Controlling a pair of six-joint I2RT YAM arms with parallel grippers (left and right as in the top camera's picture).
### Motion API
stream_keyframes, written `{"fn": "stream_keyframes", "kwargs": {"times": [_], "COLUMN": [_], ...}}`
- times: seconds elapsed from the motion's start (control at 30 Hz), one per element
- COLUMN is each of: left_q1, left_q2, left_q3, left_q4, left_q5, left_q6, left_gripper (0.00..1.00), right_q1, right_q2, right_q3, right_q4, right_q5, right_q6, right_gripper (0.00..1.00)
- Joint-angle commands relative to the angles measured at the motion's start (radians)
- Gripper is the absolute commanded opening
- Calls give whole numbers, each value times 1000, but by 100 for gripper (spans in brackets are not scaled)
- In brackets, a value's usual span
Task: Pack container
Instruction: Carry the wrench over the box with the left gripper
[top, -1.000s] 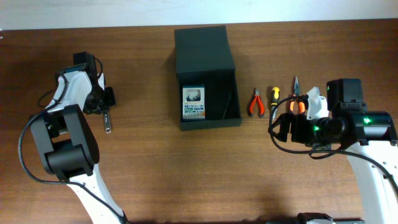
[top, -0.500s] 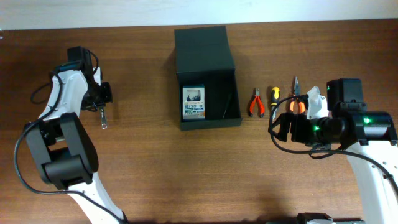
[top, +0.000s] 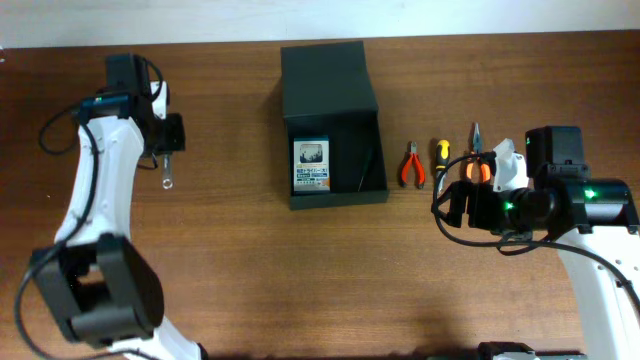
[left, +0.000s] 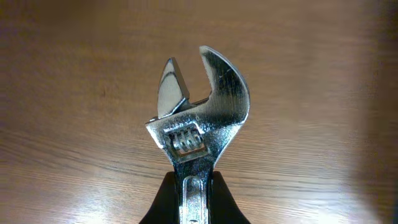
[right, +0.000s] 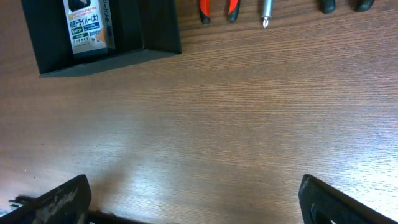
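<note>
Overhead, the open container (top: 352, 140) at twelve o'clock holds a card pack (top: 312, 166); left gripper (top: 171, 150) at ten pinches a wrench (left: 198, 118), right gripper (right: 196, 202) at four gapes empty, pliers (top: 412, 166) and screwdriver (top: 439, 158) lie unpacked.

**Left wrist view.** You see only the head of the wrench (left: 199, 118). Its handle runs off the bottom edge, where the left gripper (left: 189, 208) shows as two dark slivers.

**Right wrist view.** The top edge cuts the container (right: 155, 31), the card pack (right: 90, 28), the red pliers (right: 231, 9) and the screwdriver (right: 266, 11), leaving you only their near ends. Two dark ends (right: 328, 5) beside them cannot be identified. The right gripper (right: 193, 186) is cropped to finger stubs at the bottom corners.

**Overhead.** The right arm (top: 560, 205) covers part of the orange-handled pliers (top: 477, 168). The pack's print is too small to read.
</note>
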Motion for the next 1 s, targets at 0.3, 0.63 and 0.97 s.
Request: {"fn": "stream_keyframes", "kwargs": {"times": [0.3,0.63,0.97], "left_q1": [-248,-459,-597], "left_q2": [-142,-142,-142], "left_q3": [4,4,4], "left_q4": [-6,10,115], "left_q5": [64,66,67], "left_q6": [-53,-95,-281], "left_gripper": [2,2,2], "right_q1": [-6,-6,-6], "right_q2": [2,2,2], "right_q3": [18,18,18], "right_q4": [14,13,11], "right_q5": [2,2,2], "right_q6": [-3,-3,-3], "right_gripper": [99,99,99]}}
